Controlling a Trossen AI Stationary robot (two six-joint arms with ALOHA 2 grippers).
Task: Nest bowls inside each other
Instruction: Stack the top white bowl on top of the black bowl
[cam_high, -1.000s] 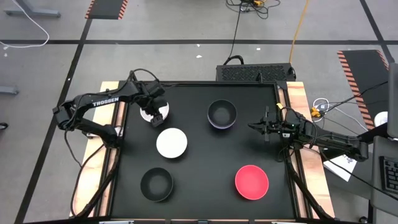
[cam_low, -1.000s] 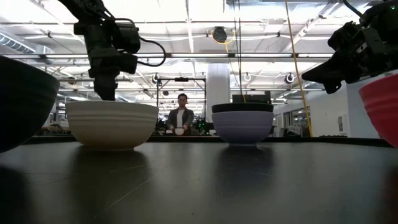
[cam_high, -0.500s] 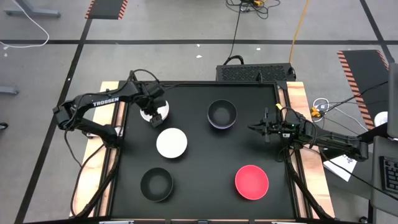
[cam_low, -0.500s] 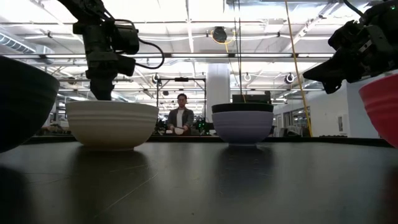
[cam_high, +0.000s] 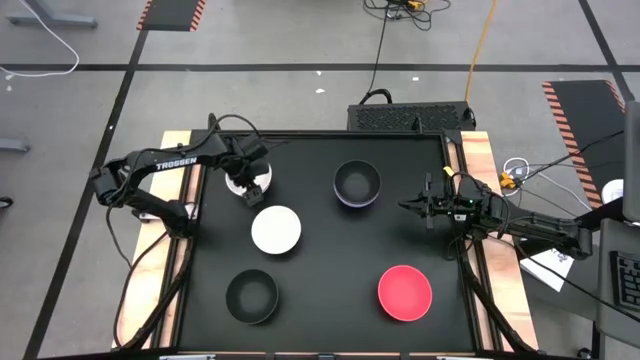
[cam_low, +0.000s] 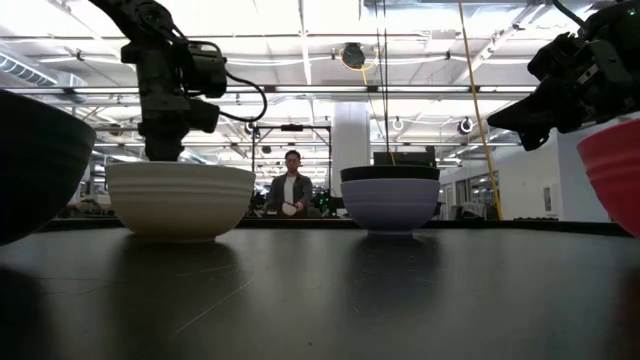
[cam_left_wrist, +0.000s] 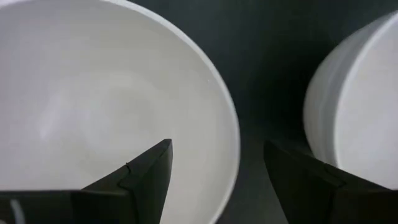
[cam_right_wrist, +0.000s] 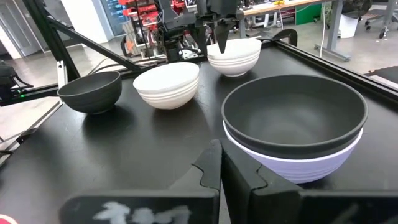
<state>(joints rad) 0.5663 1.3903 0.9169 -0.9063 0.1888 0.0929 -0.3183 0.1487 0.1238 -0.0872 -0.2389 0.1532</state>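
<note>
A white bowl (cam_high: 236, 184) sits far left on the table, and my left gripper (cam_high: 252, 187) stands over it, open. In the left wrist view one finger (cam_left_wrist: 146, 171) is inside the bowl (cam_left_wrist: 93, 93) and the other (cam_left_wrist: 298, 174) outside, the rim (cam_left_wrist: 231, 134) between them untouched. A second white bowl (cam_high: 276, 229) stands beside it. One black bowl (cam_high: 357, 181) sits nested in the lavender bowl (cam_right_wrist: 298, 163). Another black bowl (cam_high: 252, 296) and the red bowl (cam_high: 405, 292) stand near the front. My right gripper (cam_high: 405, 205) hovers shut at the right.
The black table top (cam_high: 330, 260) has raised edges with wooden side boards (cam_high: 478, 165). Open room lies between the white bowl, the nested pair and the red bowl. A person (cam_low: 291, 188) stands far off in the room behind the table.
My left gripper has shifted a little toward the table's right over the far white bowl, and its forearm has swung slightly toward the far edge. The bowls and my right arm have kept still.
</note>
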